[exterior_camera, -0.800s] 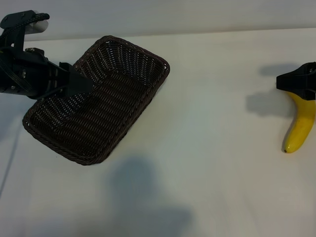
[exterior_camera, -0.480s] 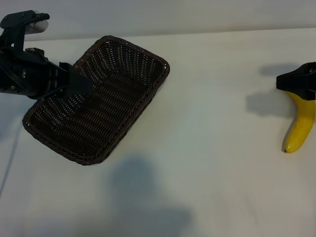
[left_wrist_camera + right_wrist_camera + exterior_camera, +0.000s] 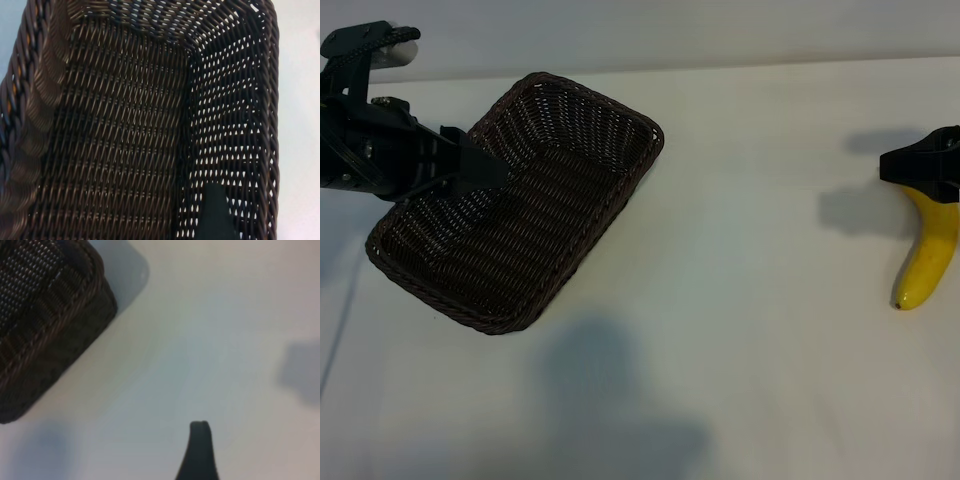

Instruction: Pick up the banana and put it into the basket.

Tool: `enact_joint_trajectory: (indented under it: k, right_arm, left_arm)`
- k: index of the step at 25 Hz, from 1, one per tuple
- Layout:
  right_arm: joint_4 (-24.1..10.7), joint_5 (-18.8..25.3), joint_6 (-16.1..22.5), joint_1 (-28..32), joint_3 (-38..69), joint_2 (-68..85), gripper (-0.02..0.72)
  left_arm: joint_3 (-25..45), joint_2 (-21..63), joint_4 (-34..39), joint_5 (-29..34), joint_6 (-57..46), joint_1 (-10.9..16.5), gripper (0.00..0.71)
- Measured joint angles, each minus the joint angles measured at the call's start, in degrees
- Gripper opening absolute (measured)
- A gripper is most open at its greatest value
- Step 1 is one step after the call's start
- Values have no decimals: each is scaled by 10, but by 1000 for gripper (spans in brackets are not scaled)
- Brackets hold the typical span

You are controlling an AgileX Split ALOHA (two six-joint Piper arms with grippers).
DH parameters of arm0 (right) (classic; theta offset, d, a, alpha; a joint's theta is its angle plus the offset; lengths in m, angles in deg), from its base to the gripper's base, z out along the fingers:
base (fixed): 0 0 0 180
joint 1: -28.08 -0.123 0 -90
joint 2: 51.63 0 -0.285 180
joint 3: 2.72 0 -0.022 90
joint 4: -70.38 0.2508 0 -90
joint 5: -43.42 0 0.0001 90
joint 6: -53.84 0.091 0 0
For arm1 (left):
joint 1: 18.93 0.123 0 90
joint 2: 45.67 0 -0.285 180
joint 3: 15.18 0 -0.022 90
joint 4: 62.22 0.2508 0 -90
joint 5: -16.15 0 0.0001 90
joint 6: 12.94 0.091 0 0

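While we look from outside, the left gripper [image 3: 485, 172] sits over the basket [image 3: 570, 215], jaws wide, holding nothing; the banana [image 3: 927, 255] lies far from it under the wide-open, empty right gripper [image 3: 920, 170]. Both wrist views show the basket [image 3: 115, 125] [image 3: 40, 330].
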Motion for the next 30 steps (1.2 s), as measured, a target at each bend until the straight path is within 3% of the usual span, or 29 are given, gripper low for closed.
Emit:
enact_joint_trajectory:
  k: [19, 24, 30]
  right_arm:
    - [0, 0, 0, 0, 0, 0, 594]
    - [0, 0, 0, 0, 0, 0, 594]
    - [0, 0, 0, 0, 0, 0, 594]
  left_arm:
    - [0, 0, 0, 3, -19, 0, 529]
    - [0, 13, 17, 15, -170, 0, 529]
    - [0, 29, 145, 49, -455, 0, 529]
